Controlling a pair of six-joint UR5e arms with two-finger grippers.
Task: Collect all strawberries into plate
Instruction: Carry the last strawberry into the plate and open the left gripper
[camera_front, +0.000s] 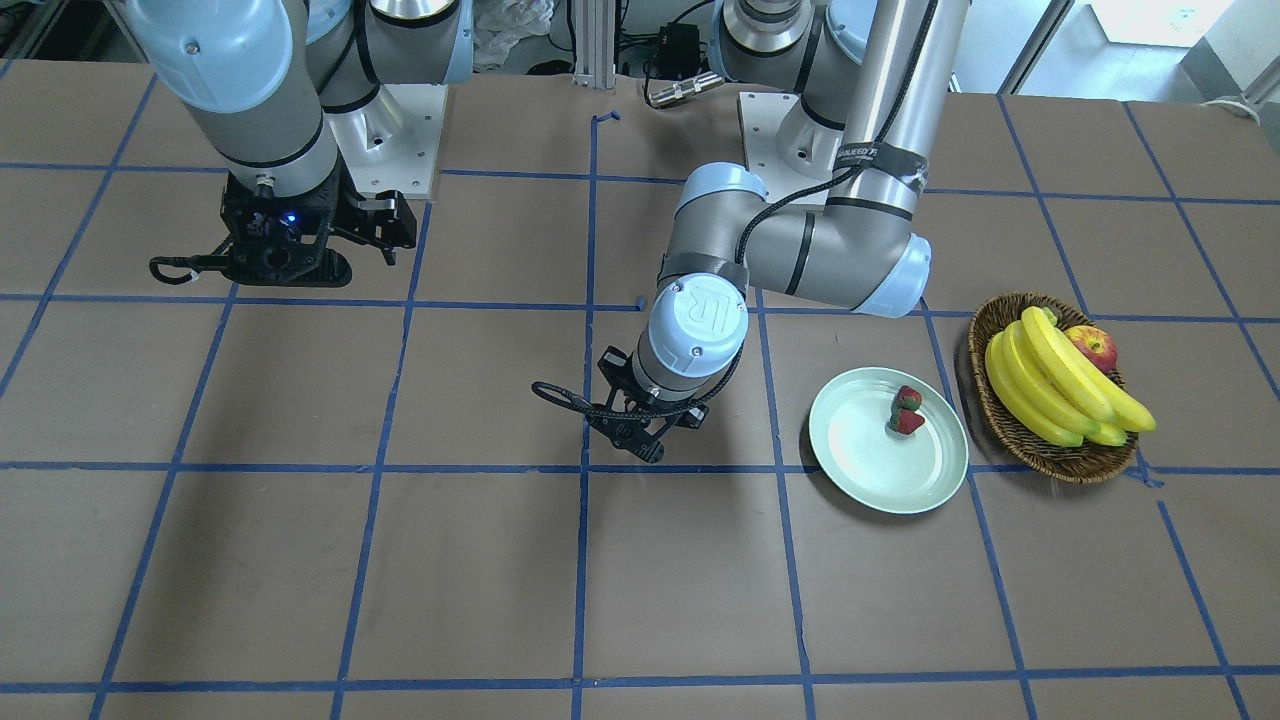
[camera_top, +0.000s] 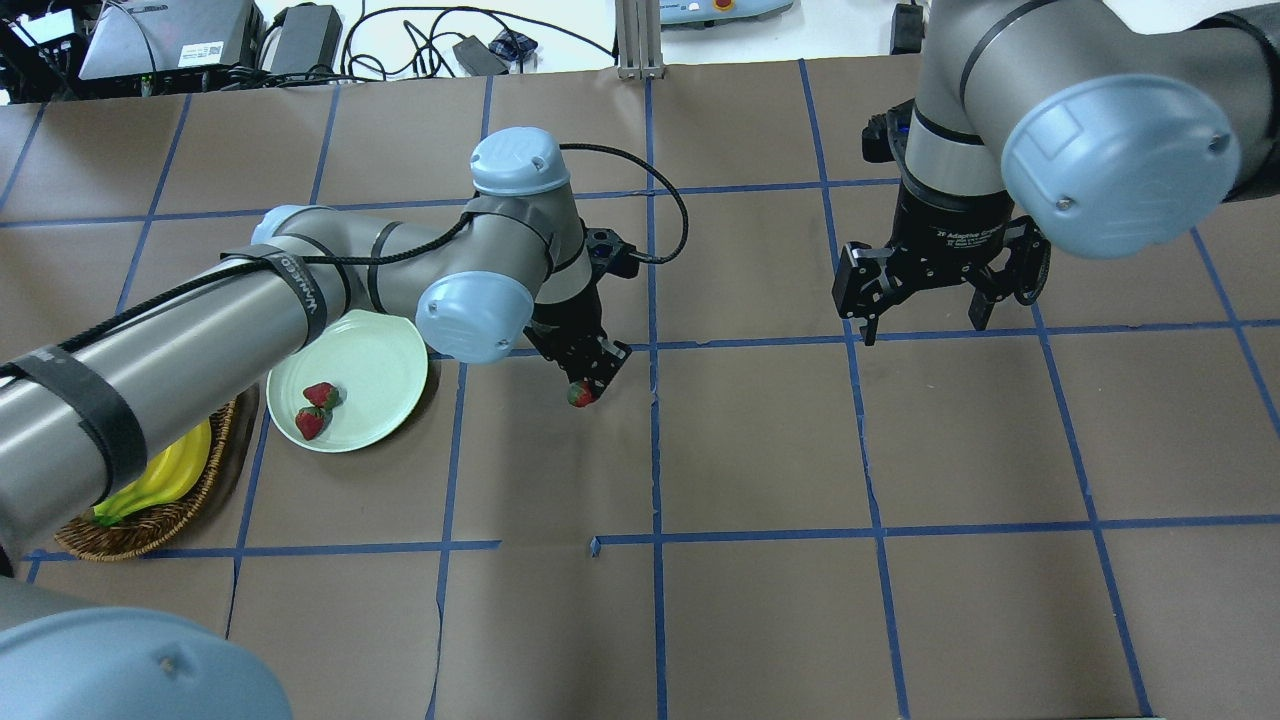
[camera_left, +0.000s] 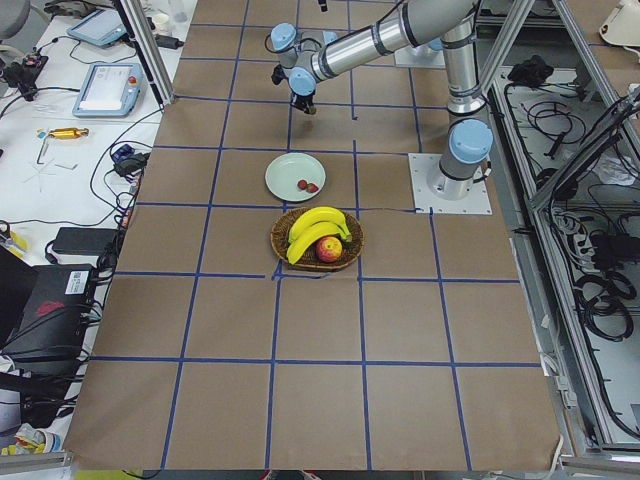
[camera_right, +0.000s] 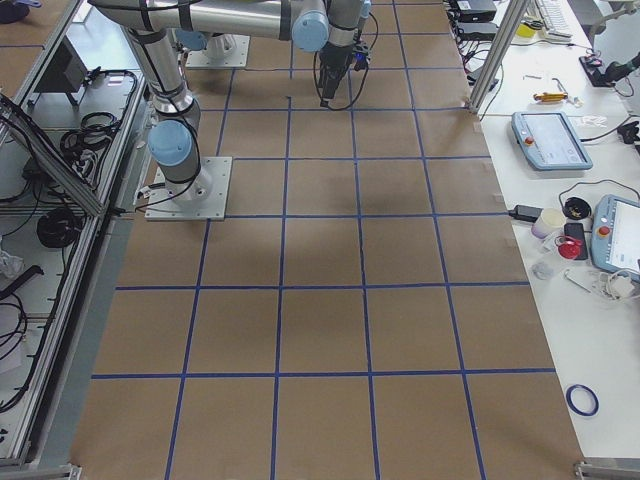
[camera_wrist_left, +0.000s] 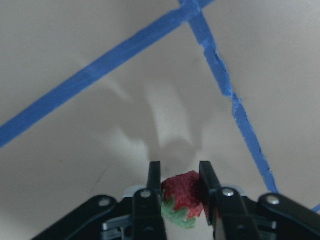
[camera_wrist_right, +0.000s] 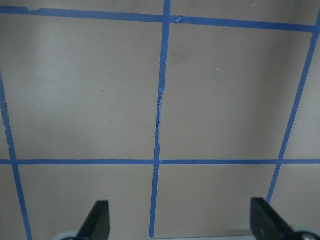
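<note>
1 strawberry (camera_wrist_left: 182, 196) is pinched between the fingers of the left gripper (camera_top: 590, 383), just left of centre in the overhead view, over the brown table (camera_top: 760, 450). 2 strawberries (camera_top: 320, 394) are seen lying close together on the plate (camera_top: 378, 362) at the left of that view, near a wicker basket (camera_top: 150, 525). The right gripper (camera_top: 925, 328) is held spread wide at the upper right.

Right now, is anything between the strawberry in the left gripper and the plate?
Nothing visible. Only bare table lies between the left gripper with its strawberry and the plate; the two strawberries on it sit toward the basket.
</note>
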